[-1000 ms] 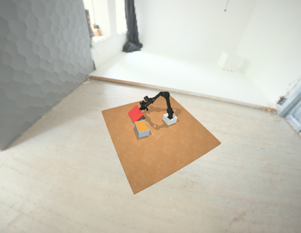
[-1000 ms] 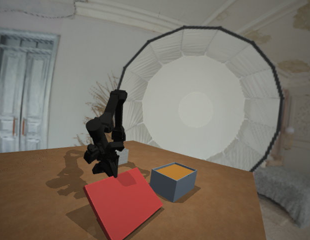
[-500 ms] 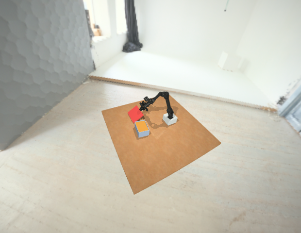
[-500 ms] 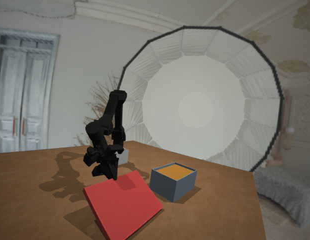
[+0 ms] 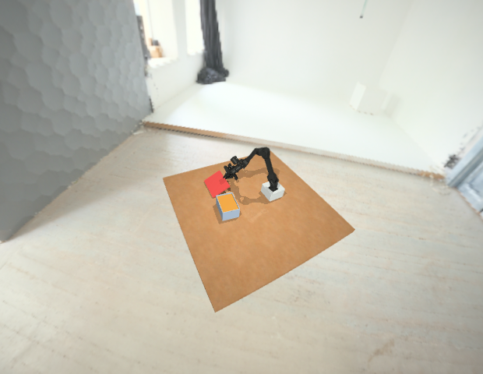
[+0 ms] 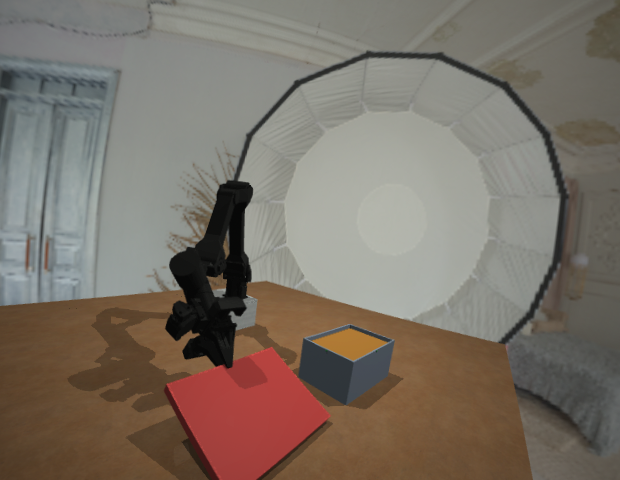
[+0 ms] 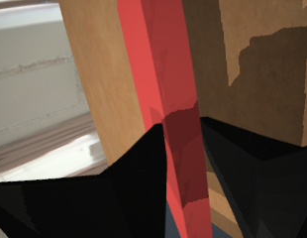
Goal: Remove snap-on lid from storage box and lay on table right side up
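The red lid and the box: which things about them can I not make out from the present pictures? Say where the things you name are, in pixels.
- Underside of the lid (image 5: 215,185) (image 6: 248,418) (image 7: 170,59): exterior view, turned away from the camera.
- Lid's nearest corner: exterior view, cut off by the bottom edge.
- Fingertips of the gripper (image 5: 224,177) (image 6: 228,364) (image 7: 181,127): top view, too small.
- Most of the box (image 5: 230,213) (image 6: 326,369) (image 7: 220,230): wrist view, hidden by lid and fingers.

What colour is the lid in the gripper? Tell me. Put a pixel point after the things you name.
The lid (image 5: 216,184) (image 6: 251,418) (image 7: 175,89) is plain red; the exterior view shows it best.
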{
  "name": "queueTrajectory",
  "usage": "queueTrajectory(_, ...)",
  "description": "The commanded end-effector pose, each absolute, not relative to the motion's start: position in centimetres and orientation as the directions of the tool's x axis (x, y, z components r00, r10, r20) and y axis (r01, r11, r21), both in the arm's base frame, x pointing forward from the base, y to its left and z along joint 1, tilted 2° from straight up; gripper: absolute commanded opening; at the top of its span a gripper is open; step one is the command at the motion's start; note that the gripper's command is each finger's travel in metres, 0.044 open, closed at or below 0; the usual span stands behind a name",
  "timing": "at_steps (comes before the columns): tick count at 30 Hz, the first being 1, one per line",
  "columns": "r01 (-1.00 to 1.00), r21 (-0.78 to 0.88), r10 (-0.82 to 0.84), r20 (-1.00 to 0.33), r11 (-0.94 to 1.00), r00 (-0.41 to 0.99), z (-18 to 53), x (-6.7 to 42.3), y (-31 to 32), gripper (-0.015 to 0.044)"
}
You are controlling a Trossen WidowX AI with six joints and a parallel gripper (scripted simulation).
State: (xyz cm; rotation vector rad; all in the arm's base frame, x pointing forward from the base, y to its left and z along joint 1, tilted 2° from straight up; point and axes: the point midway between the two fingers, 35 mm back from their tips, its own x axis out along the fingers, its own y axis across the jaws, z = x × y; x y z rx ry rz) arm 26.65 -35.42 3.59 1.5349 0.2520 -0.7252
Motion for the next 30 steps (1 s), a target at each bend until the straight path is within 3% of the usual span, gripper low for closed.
queueTrajectory(1,0.583,0.799,-0.255,-0.6,-0.144,0.759,2.1,26.6,-35.0,0.0)
queueTrajectory(20,0.583,0.799,-0.255,-0.6,-0.144,0.759,0.6,26.6,-35.1,0.0)
queueTrajectory(30,0.583,0.8,-0.256,-0.599,-0.144,0.759,1.9,26.7,-35.5,0.0263)
